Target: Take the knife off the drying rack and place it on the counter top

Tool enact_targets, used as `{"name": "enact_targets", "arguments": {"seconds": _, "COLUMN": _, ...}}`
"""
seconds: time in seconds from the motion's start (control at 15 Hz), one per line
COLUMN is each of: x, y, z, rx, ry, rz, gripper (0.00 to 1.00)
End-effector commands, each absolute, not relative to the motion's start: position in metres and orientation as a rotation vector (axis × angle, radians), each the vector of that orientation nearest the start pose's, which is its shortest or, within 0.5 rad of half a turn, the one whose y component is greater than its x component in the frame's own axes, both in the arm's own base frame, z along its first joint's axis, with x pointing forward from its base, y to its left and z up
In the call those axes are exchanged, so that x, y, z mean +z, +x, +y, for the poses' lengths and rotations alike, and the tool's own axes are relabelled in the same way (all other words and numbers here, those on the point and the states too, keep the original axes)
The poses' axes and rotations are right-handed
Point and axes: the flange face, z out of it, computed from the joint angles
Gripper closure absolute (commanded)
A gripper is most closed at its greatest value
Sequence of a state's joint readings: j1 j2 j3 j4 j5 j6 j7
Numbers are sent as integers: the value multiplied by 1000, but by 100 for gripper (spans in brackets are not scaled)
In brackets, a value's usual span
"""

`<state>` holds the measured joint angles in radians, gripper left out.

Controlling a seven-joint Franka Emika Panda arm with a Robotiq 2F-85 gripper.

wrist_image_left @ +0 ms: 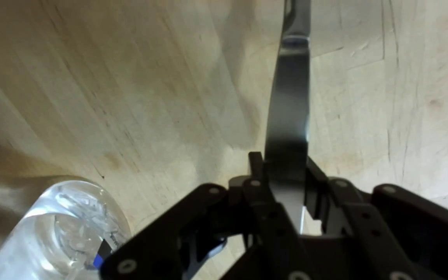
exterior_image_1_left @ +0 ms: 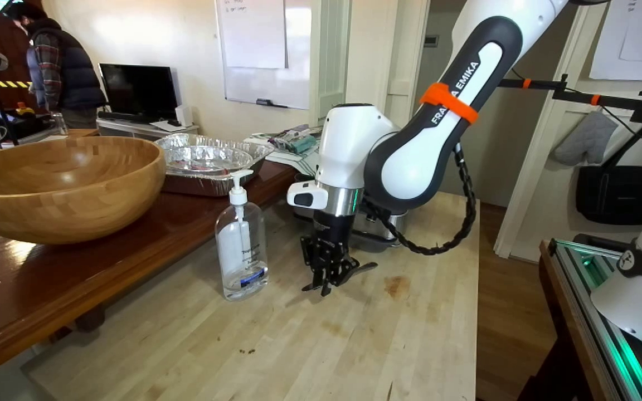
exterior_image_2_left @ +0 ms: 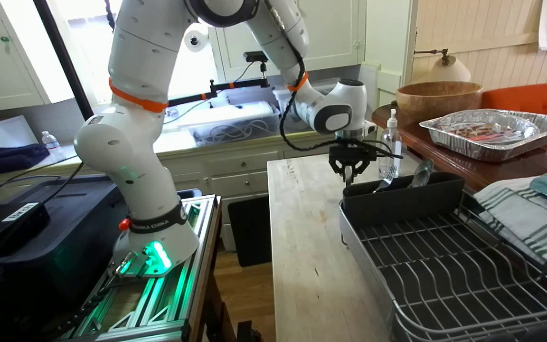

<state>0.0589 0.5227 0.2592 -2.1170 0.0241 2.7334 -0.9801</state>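
Gripper [wrist_image_left: 285, 167], jaws closed on knife [wrist_image_left: 291, 89], over counter top [wrist_image_left: 150, 97]

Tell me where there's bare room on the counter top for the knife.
The biggest free patch of counter top lies in front of the soap bottle and hand in an exterior view, bar dark specks. A free strip also runs between the drying rack and the counter top's robot-side edge. It's crowded between soap bottle, hand and drying rack.
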Motion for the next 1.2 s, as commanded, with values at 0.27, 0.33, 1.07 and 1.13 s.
{"name": "enact_targets", "arguments": {"seconds": 0.27, "x": 168, "y": 559, "z": 183, "rx": -207, "ry": -2501, "rz": -1790, "gripper": 87}}
{"name": "enact_targets", "arguments": {"seconds": 0.33, "x": 168, "y": 559, "z": 183, "rx": -205, "ry": -2502, "rz": -1793, "gripper": 73}}
{"name": "enact_targets", "arguments": {"seconds": 1.07, "x": 192, "y": 566, "z": 189, "rx": -284, "ry": -2523, "rz": -1750, "gripper": 0}}
{"name": "enact_targets", "arguments": {"seconds": 1.13, "x": 196, "y": 567, "z": 190, "rx": -298, "ry": -2528, "rz": -1744, "gripper": 0}}
